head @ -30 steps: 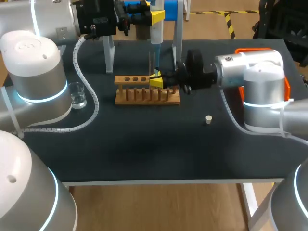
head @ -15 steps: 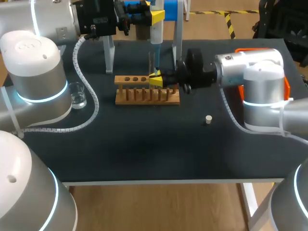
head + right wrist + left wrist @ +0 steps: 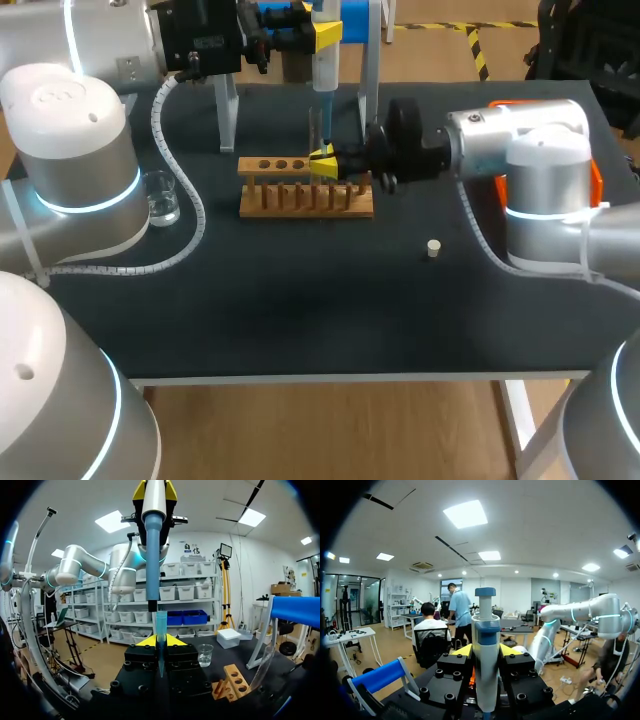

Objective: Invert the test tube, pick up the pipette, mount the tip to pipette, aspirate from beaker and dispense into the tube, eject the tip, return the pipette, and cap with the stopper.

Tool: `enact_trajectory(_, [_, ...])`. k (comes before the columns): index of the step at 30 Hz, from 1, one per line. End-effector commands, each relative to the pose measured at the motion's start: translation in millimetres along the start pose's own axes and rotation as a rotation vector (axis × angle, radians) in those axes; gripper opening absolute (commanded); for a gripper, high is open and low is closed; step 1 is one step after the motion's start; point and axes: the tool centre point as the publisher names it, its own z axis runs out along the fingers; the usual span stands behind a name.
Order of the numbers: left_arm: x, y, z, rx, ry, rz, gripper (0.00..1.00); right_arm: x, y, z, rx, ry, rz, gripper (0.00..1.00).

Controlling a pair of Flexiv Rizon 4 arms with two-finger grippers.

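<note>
- I'm holding the pipette [image 3: 325, 68] in my left hand [image 3: 325, 30]. The fingers are pressing on its body from both sides, and it's hanging upright over the 12 o'clock part of the worktop [image 3: 300, 310].
- From the left wrist cam, the barrel is sitting right between my yellow fingertips [image 3: 463, 650], with the blue-capped end rising past them.
- My right arm is lying in from 3 o'clock. My right hand [image 3: 324, 162] is pinching the pipette tip [image 3: 314, 125], which is standing upright just over the 12 o'clock edge of the wooden rack [image 3: 300, 200].
- The pipette tip [image 3: 161, 625] is pointing straight down between my right hand's fingertips, lining up with the pipette's lower end above it.
- The beaker [image 3: 160, 197] is sitting at about 9 o'clock from the rack, well apart from it and close to my left arm's hose.
- The stopper [image 3: 433, 248] is lying on the worktop at roughly 4 o'clock from the rack, on its own and touching nothing.
- The pipette stand [image 3: 228, 115], with white legs and a blue bar, is standing at 12 o'clock behind the rack. My pipette is hanging between its legs.
</note>
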Motion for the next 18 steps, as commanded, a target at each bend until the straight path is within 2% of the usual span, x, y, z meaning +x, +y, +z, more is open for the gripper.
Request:
enact_trajectory(1, [0.0,-0.2,-0.5,0.000,0.001,-0.001,0.00,1.6,0.8,-1.5,0.000,-0.001,-0.005,0.00])
enact_trajectory(18, [0.0,-0.2,-0.5,0.000,0.001,-0.001,0.00,5.6,1.6,-5.6,-0.007,0.003,-0.023,0.00])
